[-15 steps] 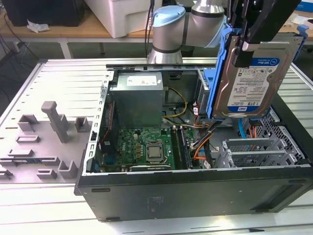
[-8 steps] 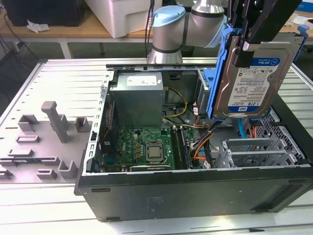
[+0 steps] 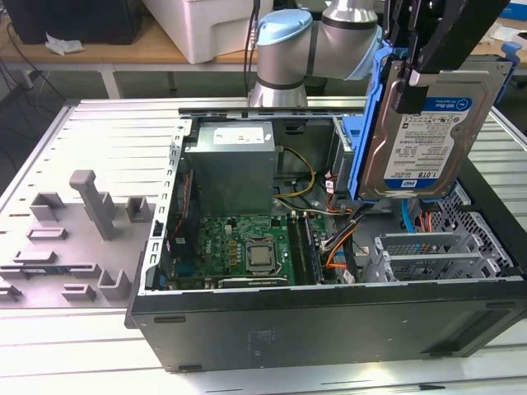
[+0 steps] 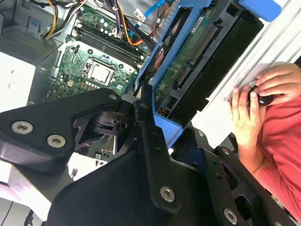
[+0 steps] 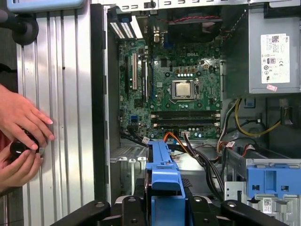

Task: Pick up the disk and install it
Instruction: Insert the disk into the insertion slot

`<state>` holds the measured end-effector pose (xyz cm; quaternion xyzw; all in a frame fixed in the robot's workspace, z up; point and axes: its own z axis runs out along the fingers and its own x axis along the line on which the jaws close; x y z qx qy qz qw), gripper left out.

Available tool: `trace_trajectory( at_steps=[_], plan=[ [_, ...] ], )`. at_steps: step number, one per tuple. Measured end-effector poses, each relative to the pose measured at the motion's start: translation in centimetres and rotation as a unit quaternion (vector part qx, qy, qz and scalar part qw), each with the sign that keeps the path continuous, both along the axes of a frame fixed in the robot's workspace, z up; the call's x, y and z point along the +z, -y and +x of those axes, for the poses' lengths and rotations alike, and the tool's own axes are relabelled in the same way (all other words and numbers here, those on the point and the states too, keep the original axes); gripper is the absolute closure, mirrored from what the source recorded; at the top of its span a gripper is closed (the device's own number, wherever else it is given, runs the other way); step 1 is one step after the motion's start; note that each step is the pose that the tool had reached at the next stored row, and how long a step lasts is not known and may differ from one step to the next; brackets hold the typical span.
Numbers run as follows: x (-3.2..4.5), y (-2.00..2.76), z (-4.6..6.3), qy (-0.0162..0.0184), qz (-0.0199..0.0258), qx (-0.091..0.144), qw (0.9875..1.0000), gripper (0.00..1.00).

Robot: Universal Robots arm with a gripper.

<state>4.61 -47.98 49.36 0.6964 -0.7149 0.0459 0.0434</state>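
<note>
Over the open case (image 3: 329,321): disk (image 3: 428,123), upright, aloft above the drive cage (image 3: 428,251).
Gripper (image 3: 409,86): clamped on the disk.
Case: lid off, motherboard (image 3: 247,247) exposed.
Table (image 3: 123,123): person's hands (image 5: 21,127) beside the case.

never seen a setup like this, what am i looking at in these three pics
It is a robot arm working over an open computer case on a metal table. The exterior view looks on from off the arm; both wrist views come from cameras riding on it. The gripper is shut on the disk, a hard drive in a blue rail, held in the air above the case. The hands beside the case are a person's, around a small dark object.
</note>
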Motion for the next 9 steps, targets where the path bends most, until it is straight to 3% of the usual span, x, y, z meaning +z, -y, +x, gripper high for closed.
trace_trajectory(
  at_steps=[3, 5, 9],
  plan=[
    [0.00, 0.42, 0.0, 0.0000, 0.0004, 0.000, 1.0000, 0.63],
    [0.00, 0.95, 0.1, 0.0000, 0.0007, 0.000, 1.0000, 0.63],
    [-0.01, 1.19, 0.9, -0.0001, 0.0009, 0.000, 1.0000, 0.63]
  ],
)
